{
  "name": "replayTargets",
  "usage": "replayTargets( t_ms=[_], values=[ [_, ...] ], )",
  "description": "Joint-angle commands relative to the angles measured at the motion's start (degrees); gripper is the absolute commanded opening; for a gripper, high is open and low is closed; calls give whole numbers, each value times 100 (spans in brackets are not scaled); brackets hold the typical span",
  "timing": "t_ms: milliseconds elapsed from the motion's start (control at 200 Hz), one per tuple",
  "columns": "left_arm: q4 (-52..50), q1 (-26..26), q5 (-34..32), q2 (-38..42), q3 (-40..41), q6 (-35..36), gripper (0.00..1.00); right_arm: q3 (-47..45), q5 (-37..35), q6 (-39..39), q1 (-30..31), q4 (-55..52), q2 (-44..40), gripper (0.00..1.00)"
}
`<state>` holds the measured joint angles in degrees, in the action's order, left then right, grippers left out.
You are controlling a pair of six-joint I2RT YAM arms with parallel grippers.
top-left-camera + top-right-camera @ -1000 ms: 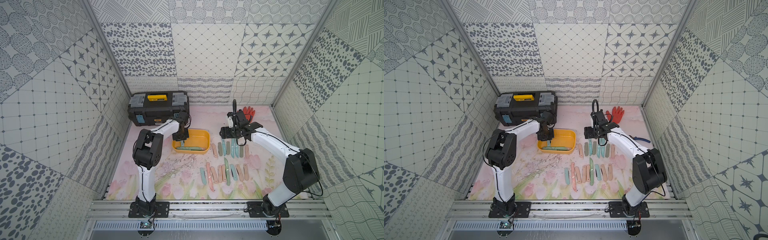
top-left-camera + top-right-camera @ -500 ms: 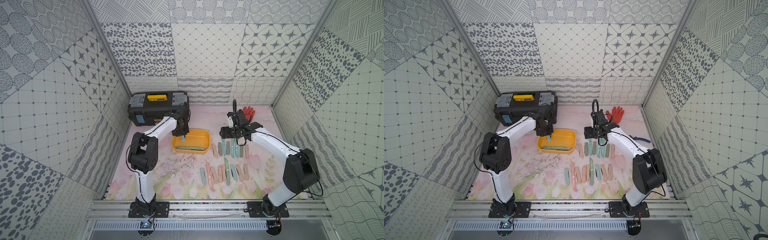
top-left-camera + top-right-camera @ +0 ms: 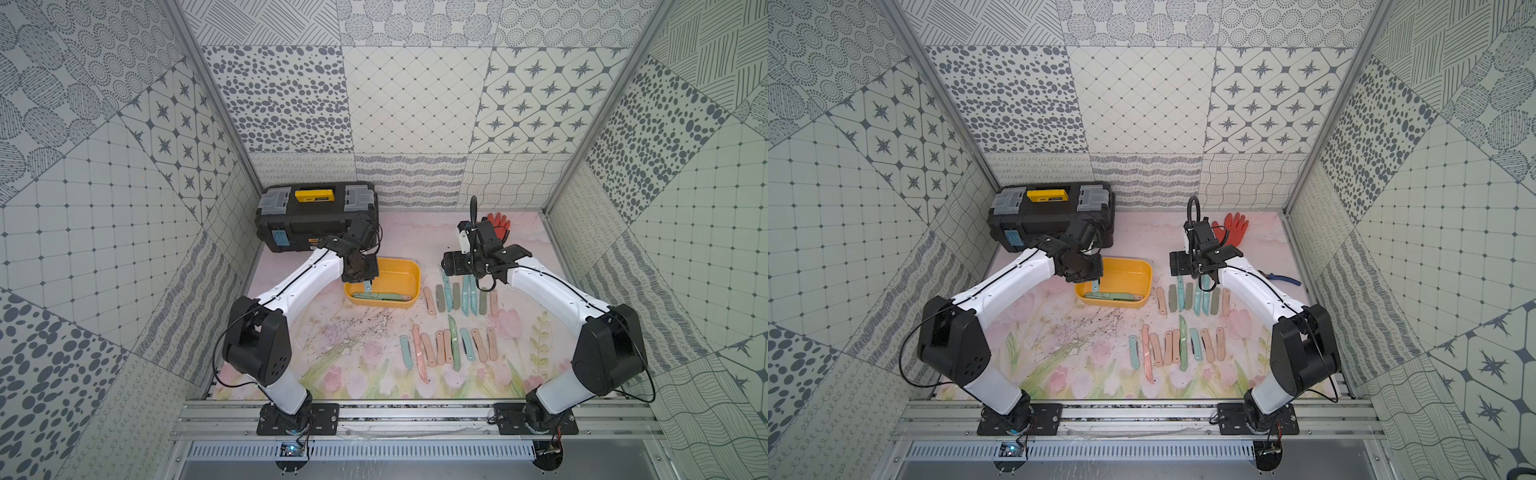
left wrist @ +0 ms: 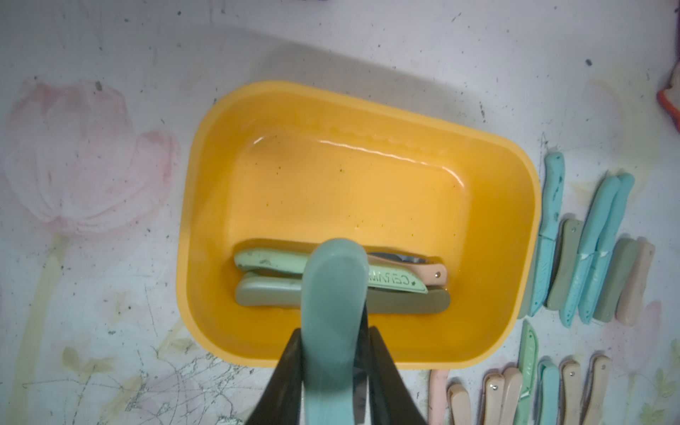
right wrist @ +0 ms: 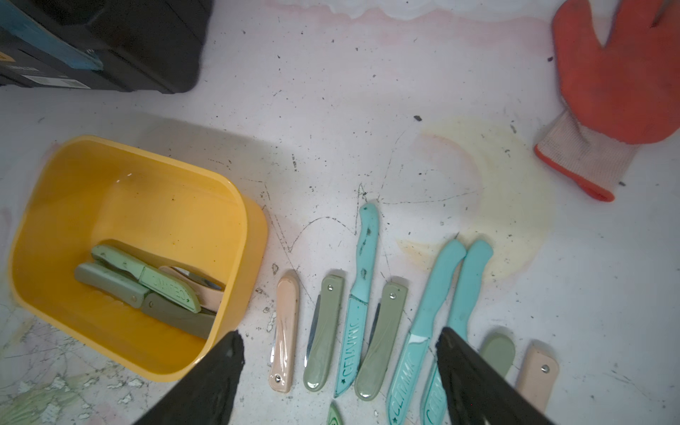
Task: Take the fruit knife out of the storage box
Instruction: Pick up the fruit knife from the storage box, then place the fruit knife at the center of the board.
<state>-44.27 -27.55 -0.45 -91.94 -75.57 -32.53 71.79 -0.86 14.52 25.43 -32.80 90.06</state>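
1. The left hand (image 4: 333, 340) is pressed shut on a teal fruit knife (image 4: 333, 290), with one black finger (image 4: 287, 375) against each narrow edge. In a top view this hand (image 3: 365, 279) points down and the knife (image 3: 368, 287) stands nearly upright under it.
2. The knife's lower end hangs over the inside of the storage box (image 4: 331, 176), at the end of the box nearer the tabletop's left edge. Whether it touches the knives lying below cannot be told.
3. The storage box (image 3: 399, 270) is yellow and lidless. It sits on the tabletop (image 3: 353, 365) toward the back-left, just in front of the black toolbox (image 3: 316, 224).
4. Four more knives lie inside, along the box wall nearer the front edge: a light green one (image 4: 268, 261), two grey-green ones (image 4: 404, 302) and a pink one (image 4: 427, 272).
5. The right hand (image 5: 340, 333) is spread wide and holds nothing. In a top view it (image 3: 453, 266) hovers above the back end of the back row of knives (image 3: 457, 296), apart from the box.
6. That back row begins just beside the box on the side toward the right edge. A front row of knives (image 3: 440, 347) lies nearer the front edge.
7. A red glove (image 5: 618, 73) lies at the back edge, behind the right hand. The toolbox fills the back-left corner.
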Motion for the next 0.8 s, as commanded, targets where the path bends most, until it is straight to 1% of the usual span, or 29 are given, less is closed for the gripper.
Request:
replayTargets(
  t_ms=[0, 80, 240, 345, 465, 640, 795],
  values=[
    [84, -285, -89, 752, 1043, -457, 21, 59, -262, -187, 22, 111, -13, 91],
    [196, -501, -198, 1010, 1485, -573, 21, 34, -199, -125, 17, 189, -12, 95],
    [364, -971, -452, 1152, 2043, -873, 21, -130, -241, 63, 18, 266, -260, 97],
    [583, -1436, -570, 1088, 2283, -1194, 21, -301, -332, 93, 28, 213, -483, 97],
    [681, -1906, -807, 804, 2432, -1447, 21, -534, -332, 159, 32, 235, -753, 97],
    [1182, -2296, -477, 300, 2503, -1685, 21, -743, -369, 230, 63, 255, -976, 97],
    [1573, -2527, -164, -45, 2662, -1885, 20, -916, -388, 245, 135, 440, -1062, 98]
  ],
)
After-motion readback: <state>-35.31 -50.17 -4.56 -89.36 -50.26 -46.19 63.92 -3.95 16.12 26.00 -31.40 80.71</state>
